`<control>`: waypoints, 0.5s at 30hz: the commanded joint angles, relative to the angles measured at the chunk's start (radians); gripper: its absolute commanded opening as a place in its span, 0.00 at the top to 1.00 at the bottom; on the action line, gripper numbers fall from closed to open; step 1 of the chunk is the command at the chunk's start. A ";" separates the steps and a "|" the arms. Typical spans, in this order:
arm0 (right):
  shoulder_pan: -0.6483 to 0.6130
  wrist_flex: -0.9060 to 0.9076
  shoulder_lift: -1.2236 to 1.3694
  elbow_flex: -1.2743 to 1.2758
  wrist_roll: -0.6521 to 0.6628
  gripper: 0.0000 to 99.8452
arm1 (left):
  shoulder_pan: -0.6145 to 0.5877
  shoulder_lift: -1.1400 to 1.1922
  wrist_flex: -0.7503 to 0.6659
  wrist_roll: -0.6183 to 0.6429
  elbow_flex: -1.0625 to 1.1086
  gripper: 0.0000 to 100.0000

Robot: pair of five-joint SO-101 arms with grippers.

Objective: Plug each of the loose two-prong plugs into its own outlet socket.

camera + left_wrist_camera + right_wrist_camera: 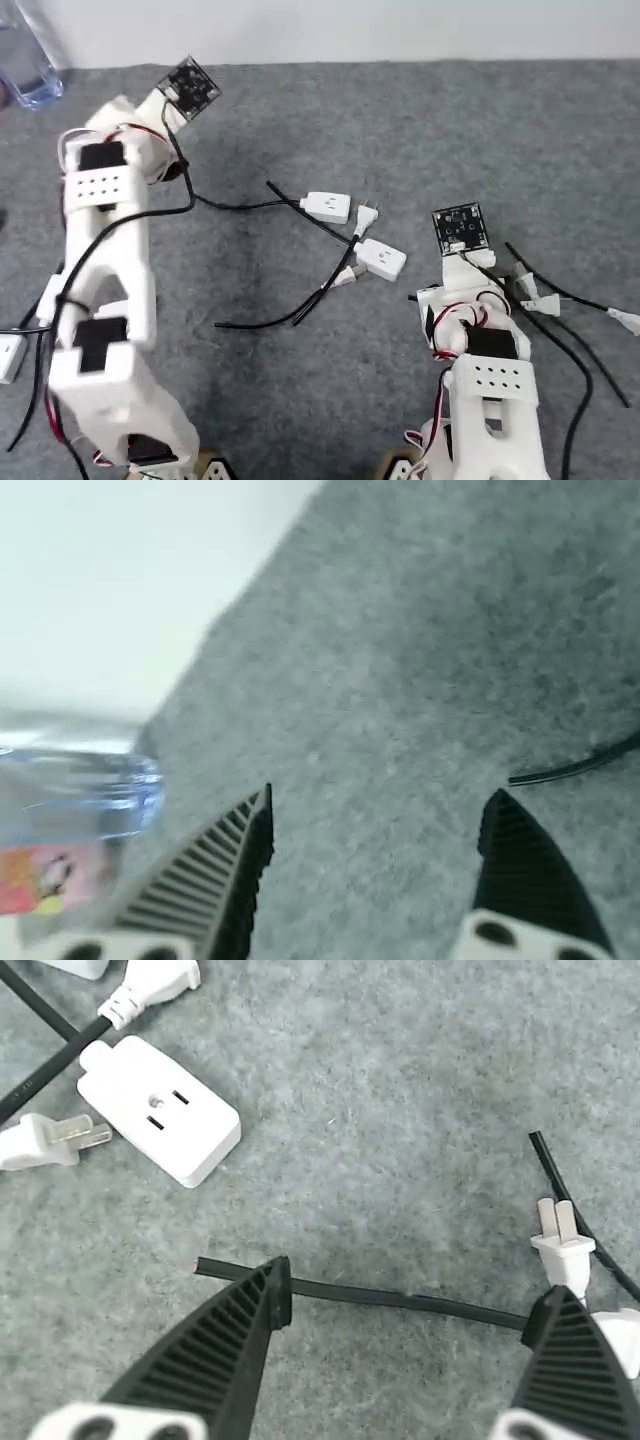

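Now, right gripper [413, 1288]: spread wide, nothing held.
Left gripper [381, 798]: spread too, empty.
Tip: pinch plug [562, 1248] body, prongs facing socket [160, 1110].

— Where am I seeing from?
— 3 cameras. My high one is fixed, off the arms, looking down over the whole table [300, 400].
— The wrists?
— Both close. My right one faces down at a socket [160, 1110]; the high view has that socket [381, 258] mid-table. My left one skims low toward the bottle [70, 810], which the high view has as the bottle [25, 60] in its far corner.
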 commanded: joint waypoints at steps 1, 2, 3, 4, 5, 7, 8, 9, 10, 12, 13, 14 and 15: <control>-0.007 -0.051 0.002 0.012 0.009 0.64 | 0.026 0.104 -0.029 -0.011 -0.127 0.69; -0.008 -0.053 0.002 0.014 0.009 0.64 | 0.029 0.140 -0.029 -0.011 -0.154 0.69; -0.010 -0.054 0.002 0.014 0.009 0.64 | 0.041 0.173 -0.029 -0.011 -0.180 0.69; -0.015 -0.054 0.002 0.014 0.009 0.64 | 0.054 0.206 -0.029 -0.011 -0.205 0.69; -0.021 -0.054 0.002 0.014 0.018 0.64 | 0.066 0.229 -0.029 -0.011 -0.220 0.69; -0.024 -0.054 0.002 0.017 0.040 0.64 | 0.100 0.270 -0.017 -0.011 -0.249 0.69; -0.024 -0.056 0.002 0.017 0.038 0.64 | 0.117 0.287 -0.005 -0.011 -0.266 0.69; -0.024 -0.058 0.002 0.017 0.038 0.64 | 0.133 0.304 0.014 -0.011 -0.282 0.69; -0.024 -0.059 0.002 0.017 0.038 0.64 | 0.153 0.316 0.029 -0.011 -0.294 0.69; -0.024 -0.061 0.002 0.017 0.038 0.64 | 0.183 0.336 0.054 -0.011 -0.314 0.69; -0.024 -0.061 0.002 0.017 0.040 0.64 | 0.190 0.345 0.055 -0.009 -0.325 0.69; -0.022 -0.061 0.002 0.017 0.040 0.64 | 0.190 0.358 0.055 -0.009 -0.338 0.69; -0.022 -0.061 0.002 0.017 0.040 0.64 | 0.190 0.368 0.061 -0.009 -0.349 0.69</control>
